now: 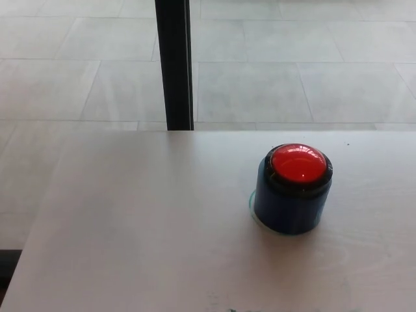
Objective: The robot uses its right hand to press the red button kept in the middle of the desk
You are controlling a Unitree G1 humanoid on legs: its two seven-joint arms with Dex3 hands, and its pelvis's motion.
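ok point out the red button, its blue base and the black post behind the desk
red button [298,163]: head view, middle of the red dome
blue base [289,211]: head view, front of the round wall
black post [173,65]: head view, midway up its front face

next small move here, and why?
Probably bring the right hand into frame from the right edge and set it above the red button. Neither hand is in view, and the button sits untouched atop its dark blue base on the desk, right of centre.
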